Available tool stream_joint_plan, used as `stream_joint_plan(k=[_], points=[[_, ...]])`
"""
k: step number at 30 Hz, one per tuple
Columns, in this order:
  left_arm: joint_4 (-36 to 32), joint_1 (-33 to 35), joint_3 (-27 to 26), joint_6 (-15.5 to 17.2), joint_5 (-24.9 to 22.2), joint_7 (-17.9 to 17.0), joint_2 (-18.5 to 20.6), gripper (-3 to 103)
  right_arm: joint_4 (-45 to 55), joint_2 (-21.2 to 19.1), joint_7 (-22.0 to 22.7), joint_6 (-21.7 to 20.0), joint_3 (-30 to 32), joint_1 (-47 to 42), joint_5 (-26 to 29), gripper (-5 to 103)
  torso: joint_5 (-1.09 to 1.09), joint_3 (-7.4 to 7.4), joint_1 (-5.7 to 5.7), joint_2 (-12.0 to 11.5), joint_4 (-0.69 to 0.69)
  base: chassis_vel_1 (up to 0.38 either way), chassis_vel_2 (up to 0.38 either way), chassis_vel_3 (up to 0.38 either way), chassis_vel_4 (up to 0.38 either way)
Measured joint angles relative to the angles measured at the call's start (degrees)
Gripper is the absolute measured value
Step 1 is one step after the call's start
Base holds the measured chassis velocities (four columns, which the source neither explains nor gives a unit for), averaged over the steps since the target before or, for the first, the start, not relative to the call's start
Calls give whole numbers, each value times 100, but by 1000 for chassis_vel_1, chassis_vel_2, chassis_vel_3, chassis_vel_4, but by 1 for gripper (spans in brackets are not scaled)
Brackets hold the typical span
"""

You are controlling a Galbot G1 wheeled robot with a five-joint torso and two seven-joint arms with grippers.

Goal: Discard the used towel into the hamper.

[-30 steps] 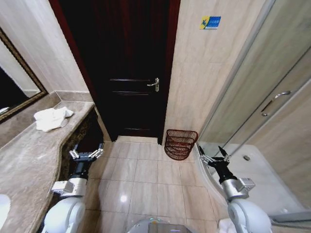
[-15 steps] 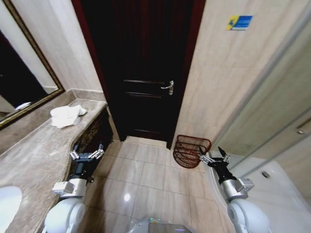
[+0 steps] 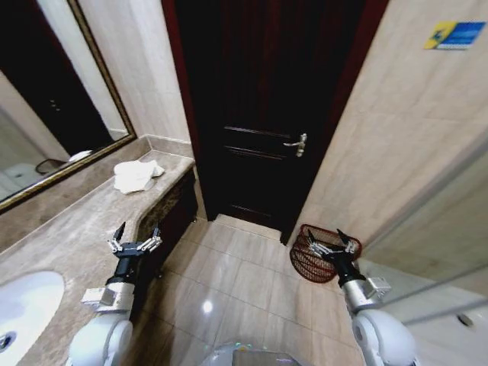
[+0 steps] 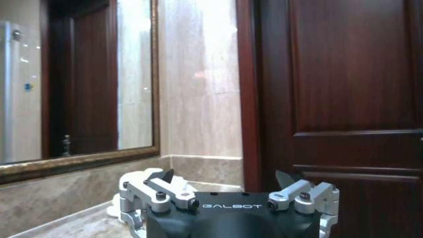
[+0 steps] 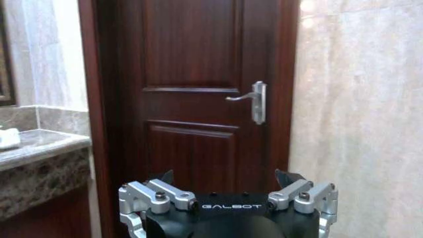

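Risk of under-reach: crumpled white cloth towel (image 3: 136, 176) on marble table (image 3: 69, 236) well beyond open, empty left claw (image 3: 134, 245); open right claw (image 3: 333, 247) overlapping reddish-brown wire hamper (image 3: 314, 263).

The towel (image 3: 137, 176) lay on the far end of the countertop (image 3: 69, 229), below the mirror (image 3: 53, 114) on the left wall. A sink (image 3: 27, 309) sat in the countertop's near end. The door (image 3: 267, 114) stood straight ahead. The hamper (image 3: 319, 255) sat on the floor (image 3: 229, 274) right of the door, against the wall. The 2 grippers were raised low in front, the left gripper (image 3: 134, 238) beside the countertop's edge, the right gripper (image 3: 332, 242) in front of the hamper.
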Motion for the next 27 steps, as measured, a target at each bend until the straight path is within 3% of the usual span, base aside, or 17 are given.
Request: stream_joint_plan(k=[27], points=[[70,-28,-18,116,-7,-1,-32,100,-55,9,26,-69,-134,148,-98,100,0,0,0,0,1,-26,114,118,-22]])
